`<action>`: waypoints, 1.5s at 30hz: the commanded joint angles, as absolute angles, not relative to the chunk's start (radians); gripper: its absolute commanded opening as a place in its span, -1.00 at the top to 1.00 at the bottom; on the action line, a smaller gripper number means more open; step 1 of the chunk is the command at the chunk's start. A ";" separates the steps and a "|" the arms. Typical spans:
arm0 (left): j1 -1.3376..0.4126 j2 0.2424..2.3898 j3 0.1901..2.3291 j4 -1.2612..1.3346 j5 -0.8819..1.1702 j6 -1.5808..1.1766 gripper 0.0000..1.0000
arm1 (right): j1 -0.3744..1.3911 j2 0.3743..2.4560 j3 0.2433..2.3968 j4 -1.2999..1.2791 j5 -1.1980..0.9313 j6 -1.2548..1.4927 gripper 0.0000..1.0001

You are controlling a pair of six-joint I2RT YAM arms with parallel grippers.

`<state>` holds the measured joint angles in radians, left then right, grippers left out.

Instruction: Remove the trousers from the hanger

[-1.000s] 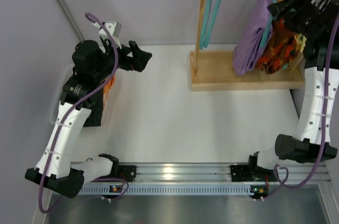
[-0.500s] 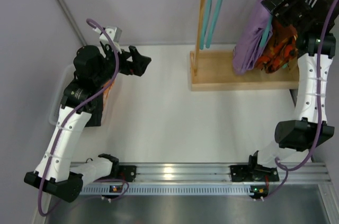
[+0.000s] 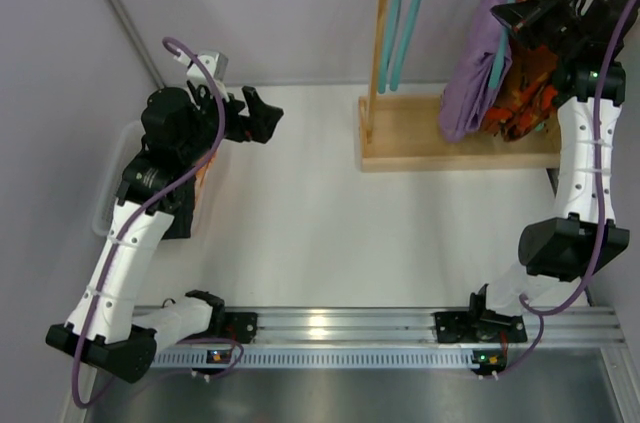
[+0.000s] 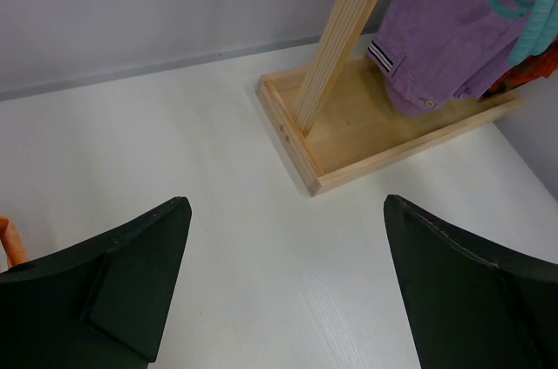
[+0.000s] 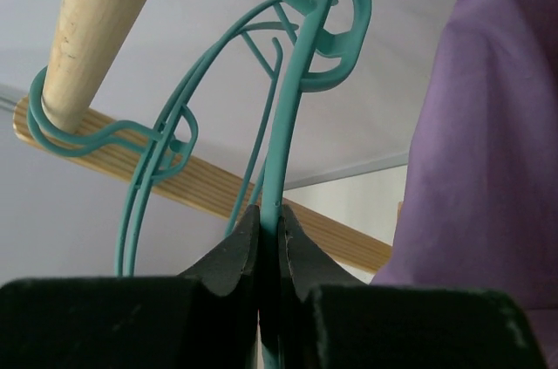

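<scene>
Plainly, the right gripper (image 5: 268, 222) has its jaws pressed nearly together on the thin wire of a teal hanger (image 5: 296, 99), low on the stem below its loop. Just beside the grip, on the right, hang the purple trousers (image 5: 497, 142). I cannot tell whether this hanger carries them. The hanger hooks crowd one another where they curl round the wooden rail (image 5: 91, 11).

That crowding looks like the main hazard. A lift at the wrong angle could snag the hook on the rail or on a neighbouring hanger, pulling other garments along or tipping the rack. The wire is slim and smooth, so it may also twist or slide between the pads. The soft cloth could slip off early.

From above, the orange patterned trousers (image 3: 525, 93) hang close against the purple pair, so they could easily be dragged. A green pair I cannot make out. Both visible garments droop into the rack's shallow wooden base tray (image 4: 349, 138), their lower ends resting in it.

The left gripper (image 4: 286, 208) hovers over the table (image 3: 320, 233) well away from the rack, jaws spread wide and holding nothing. Beneath that arm sits a pale bin (image 3: 103, 215) holding some orange cloth (image 3: 206, 168) and something dark (image 3: 180, 221), mostly hidden.
</scene>
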<state>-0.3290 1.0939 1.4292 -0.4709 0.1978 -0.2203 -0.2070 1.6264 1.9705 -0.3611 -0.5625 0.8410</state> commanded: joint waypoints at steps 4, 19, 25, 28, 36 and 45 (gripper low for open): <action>-0.325 1.054 1.407 -0.422 0.152 -0.258 -0.97 | -0.210 1.608 2.025 -0.135 -0.637 0.865 1.00; -0.325 0.988 1.352 -0.376 0.172 -0.249 -0.97 | -0.212 1.531 2.030 0.107 -0.681 1.048 1.00; -0.325 0.962 1.315 -0.334 0.166 -0.249 -0.97 | -0.210 1.434 1.925 0.147 -0.730 1.078 1.00; -0.327 0.953 1.296 -0.313 0.169 -0.238 -0.97 | -0.212 1.373 1.833 0.156 -0.745 1.068 1.00; -0.327 0.940 1.261 -0.270 0.294 -0.155 -0.97 | -0.224 1.215 1.665 0.132 -0.776 1.068 1.00; -0.331 0.844 1.086 -0.180 0.505 -0.009 -0.96 | -0.256 0.987 1.402 0.112 -0.811 1.193 1.00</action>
